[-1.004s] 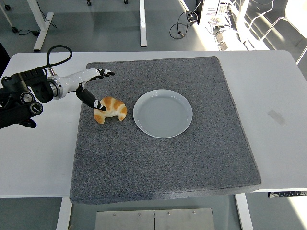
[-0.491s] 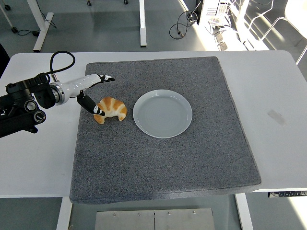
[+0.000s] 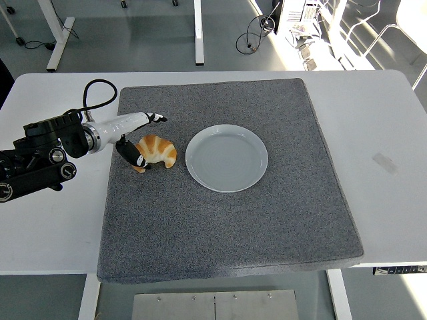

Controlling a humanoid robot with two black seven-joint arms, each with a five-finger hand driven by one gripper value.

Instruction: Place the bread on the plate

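Bread: a croissant (image 3: 155, 151) lies on the grey mat (image 3: 227, 227), just left of the plate (image 3: 227, 158) and not touching it; its curved back faces away from the robot.
Plate: white, empty, near the middle of the mat; nothing has been set on it yet.
Left hand: the left hand (image 3: 137, 137) reaches in from the left edge; its fingers (image 3: 155, 118) stretch out over the far side of the croissant while the thumb (image 3: 135, 157) sits low against the near left end; the hand is open around the bread but is not yet closing on it, as far as this high view lets me judge.
Right hand: not in view.
Change: over the last second the hand has slid rightward and come lower; the thumb, which was poised above the croissant's left tip, now lies alongside it, and the fingers now extend further past its top edge; the croissant itself has hardly shifted.
Meaning for the task: the approach looks finished and the grasp is the next step; lifting and carrying the short way right to the plate remain.
Risk: a pinch at one tip could let the croissant swivel or slip out.
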